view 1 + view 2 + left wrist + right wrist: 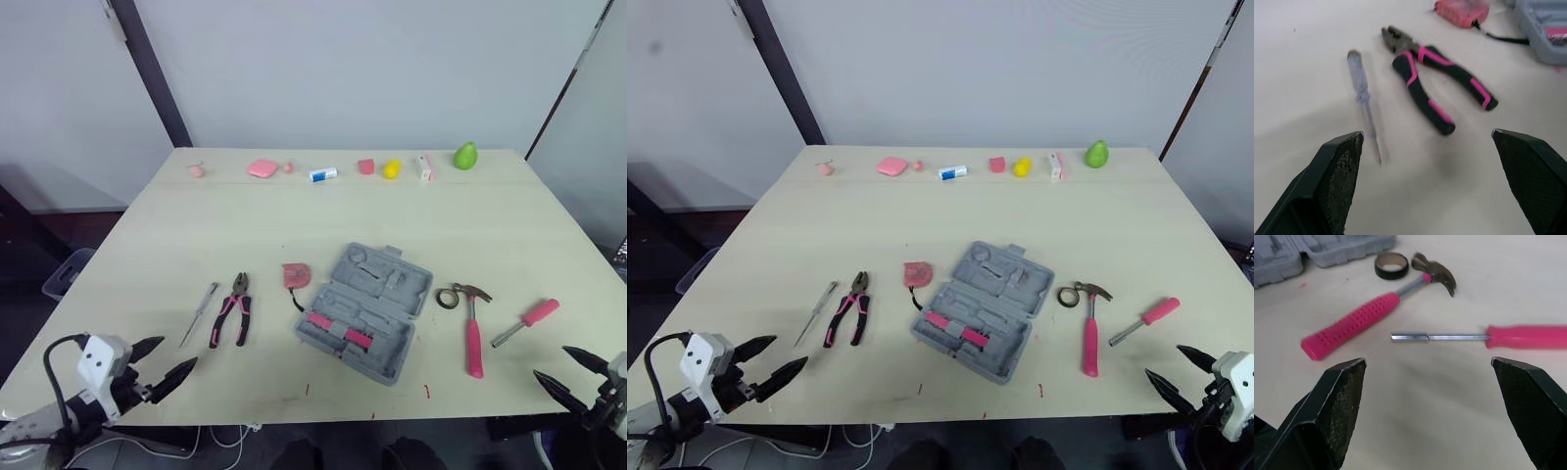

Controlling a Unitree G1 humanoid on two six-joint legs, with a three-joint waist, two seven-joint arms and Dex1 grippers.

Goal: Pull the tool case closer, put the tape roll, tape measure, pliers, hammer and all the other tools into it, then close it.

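Left eye view: tool case (364,311) open on bench (294,215), pliers (232,311) left, hammer (473,328) right. Left hand (176,352), right hand (552,362) spread wide, empty, near bench edge.

Even, diffuse overhead light brightens the pale wooden tabletop (490,225), casting only faint, soft-edged shadows close beneath the pink-handled claw hammer (1352,323) and the black-and-pink pliers (1418,85), while the floor (29,245) beyond the table's left edge lies in dim shadow.

The pliers (231,311) lie left of the case (364,311), hammer (472,328) right
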